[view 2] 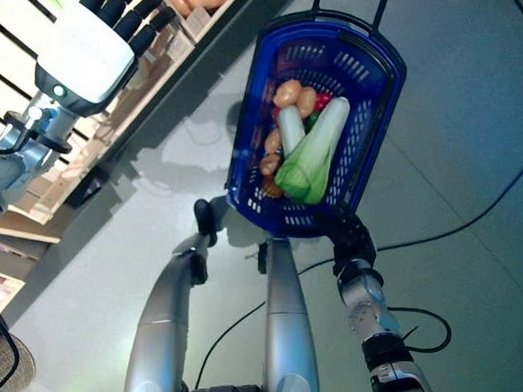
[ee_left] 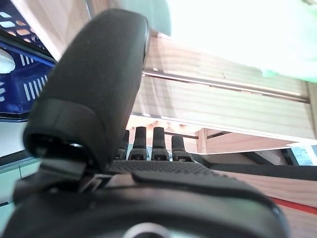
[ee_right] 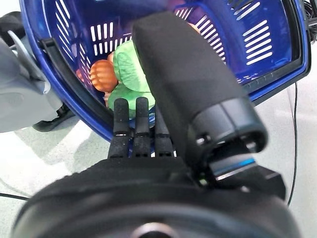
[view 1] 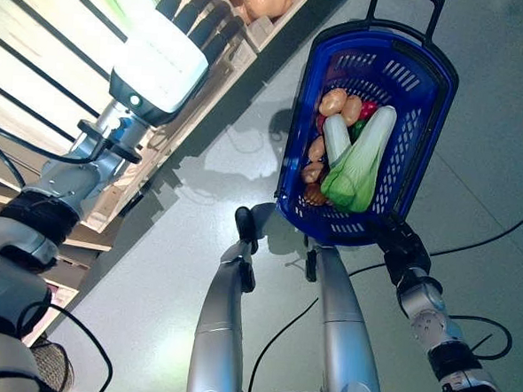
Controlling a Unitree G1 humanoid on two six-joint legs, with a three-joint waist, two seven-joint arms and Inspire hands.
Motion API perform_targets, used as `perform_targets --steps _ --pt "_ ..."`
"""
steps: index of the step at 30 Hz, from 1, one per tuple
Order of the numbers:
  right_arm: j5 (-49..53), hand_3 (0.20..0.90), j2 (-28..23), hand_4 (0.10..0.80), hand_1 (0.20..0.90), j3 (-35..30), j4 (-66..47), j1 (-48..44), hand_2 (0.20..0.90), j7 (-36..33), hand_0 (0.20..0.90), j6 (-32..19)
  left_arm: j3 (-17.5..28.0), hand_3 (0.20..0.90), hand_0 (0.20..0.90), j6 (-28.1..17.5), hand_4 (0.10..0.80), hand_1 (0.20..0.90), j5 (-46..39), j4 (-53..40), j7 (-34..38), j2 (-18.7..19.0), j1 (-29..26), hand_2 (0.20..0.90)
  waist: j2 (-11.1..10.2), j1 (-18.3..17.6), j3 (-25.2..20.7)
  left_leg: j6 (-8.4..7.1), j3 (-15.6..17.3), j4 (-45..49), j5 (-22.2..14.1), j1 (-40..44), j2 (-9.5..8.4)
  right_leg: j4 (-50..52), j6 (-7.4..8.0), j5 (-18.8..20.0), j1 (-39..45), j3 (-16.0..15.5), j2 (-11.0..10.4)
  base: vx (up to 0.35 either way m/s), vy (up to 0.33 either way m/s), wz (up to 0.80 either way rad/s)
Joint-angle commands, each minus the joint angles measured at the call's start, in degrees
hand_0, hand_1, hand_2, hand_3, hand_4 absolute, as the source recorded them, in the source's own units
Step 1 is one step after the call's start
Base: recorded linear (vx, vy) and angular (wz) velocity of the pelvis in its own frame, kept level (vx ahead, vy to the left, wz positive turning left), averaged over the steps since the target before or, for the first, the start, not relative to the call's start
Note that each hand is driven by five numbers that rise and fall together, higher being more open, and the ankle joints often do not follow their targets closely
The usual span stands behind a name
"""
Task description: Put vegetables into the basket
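Observation:
The blue plastic basket (view 1: 426, 126) stands on the floor. In it lie a green and white leafy vegetable (view 1: 361, 162), a pale long vegetable (view 1: 336, 138), several tan round ones (view 1: 334, 101), a red one (view 1: 368, 107) and an orange ribbed one (ee_right: 101, 75). My left hand (view 1: 197, 14) is raised at the wooden stand (view 1: 215, 78), fingers straight toward the crate, holding nothing. My right hand (view 1: 405, 249) sits at the basket's near rim with fingers straight (ee_right: 136, 126).
The wooden stand's slatted shelves (ee_left: 223, 99) run along the left. A crate (view 1: 281, 19) with tan round vegetables lies just past my left fingers. Grey floor (view 1: 474, 200) lies around the basket.

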Motion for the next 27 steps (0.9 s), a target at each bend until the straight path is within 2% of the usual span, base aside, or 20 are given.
perform_targets --steps 1,8,13,17,22,27 --pt "0.6 0.900 -2.2 0.800 0.900 -0.4 -0.2 5.3 0.900 -1.8 0.900 -0.9 6.9 0.900 0.900 1.0 0.800 0.900 -2.1 -2.4 2.3 3.3 -0.8 0.900 1.6 0.6 -0.1 -1.34 0.6 1.3 -2.6 -0.1 -0.68 -7.3 0.76 3.6 4.1 -3.1 -0.2 0.000 0.000 0.00" --pt "1.5 0.900 -1.6 0.800 0.900 -0.4 -0.1 6.3 0.900 -2.0 0.900 -1.1 9.3 0.900 0.900 1.3 0.800 0.900 -3.0 -4.2 5.7 3.2 3.4 0.900 1.5 1.4 -0.1 -1.34 0.4 0.6 -2.6 1.7 -0.88 -7.6 0.50 3.0 6.2 -3.4 -0.3 0.000 -0.004 0.00" --pt "2.2 0.900 -0.6 0.800 0.900 -0.3 -0.1 6.7 0.900 -2.9 0.900 -1.3 12.6 0.900 0.900 1.0 0.800 0.900 -3.4 -6.1 8.7 2.9 6.2 0.900 1.4 2.2 -0.1 -1.44 -0.4 -0.2 -2.4 4.1 -1.31 -8.0 0.30 2.7 8.9 -3.8 -0.2 -0.008 -0.036 0.03" --pt "3.1 0.900 0.7 0.800 0.900 -0.4 -0.5 7.4 0.900 -4.1 0.900 -1.4 16.8 0.900 0.900 1.7 0.800 0.900 -3.0 -9.7 10.6 2.7 10.4 0.900 1.5 3.3 -0.1 -1.54 -1.1 -1.1 -2.3 6.4 -1.88 -9.0 0.28 2.6 11.6 -4.6 -0.6 -0.008 -0.038 0.11" --pt "3.3 0.900 1.4 0.800 0.900 -0.3 -0.5 7.6 0.900 -4.9 0.900 -1.4 19.9 0.900 0.900 1.7 0.800 0.900 -1.6 -11.7 10.1 2.4 13.4 0.900 1.3 4.0 -0.1 -1.50 -1.4 -1.7 -2.4 8.2 -2.13 -9.4 0.15 2.2 13.7 -5.3 -0.7 -0.008 -0.015 0.10" --pt "3.5 0.900 1.2 0.800 0.900 -0.3 0.6 6.8 0.900 -4.6 0.900 -1.0 18.4 0.900 0.900 1.4 0.800 0.900 -0.5 -11.4 7.8 2.1 12.3 0.900 1.1 4.0 -0.1 -1.32 -1.4 -1.3 -2.6 8.6 -1.94 -8.7 0.05 1.9 14.0 -5.5 -0.7 -0.003 -0.003 0.08"
